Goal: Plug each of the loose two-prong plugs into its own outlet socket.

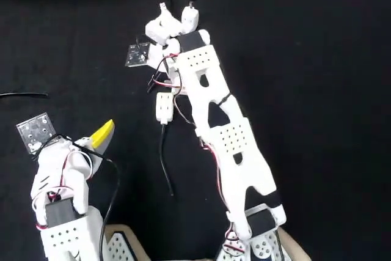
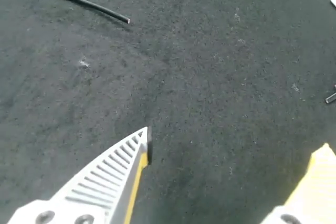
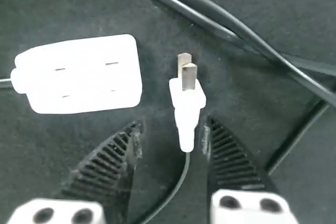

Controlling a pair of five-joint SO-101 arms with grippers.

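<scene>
1. Plug (image 3: pixel 187 109): lies loose on the table (image 3: pixel 47 3), just beside the outlet (image 3: pixel 79 74), with prongs (image 3: pixel 186 71) bare and in no socket.
2. Right jaws: spread open, one on each side of the plug's body, close to it but not clamped. Holding nothing.
3. Outlet: lies flat with slots facing up, all of them empty.
4. Left jaws: wide open over bare table, near a loose cable end (image 2: pixel 113 17) and well apart from plug and outlet. Carrying nothing.
5. High view: right arm (image 1: pixel 220 126) stretched toward the far side of the table, with the white block (image 1: pixel 164 107) and its cable just beside it. Looks like the same outlet, without a plug, though hard to tell.
6. Done, judging from this: nothing seated. Left to do: close on this plug, lift it, turn the prongs down toward the slots and press in, then repeat for any other loose plug. Cannot tell how many of those remain.
</scene>
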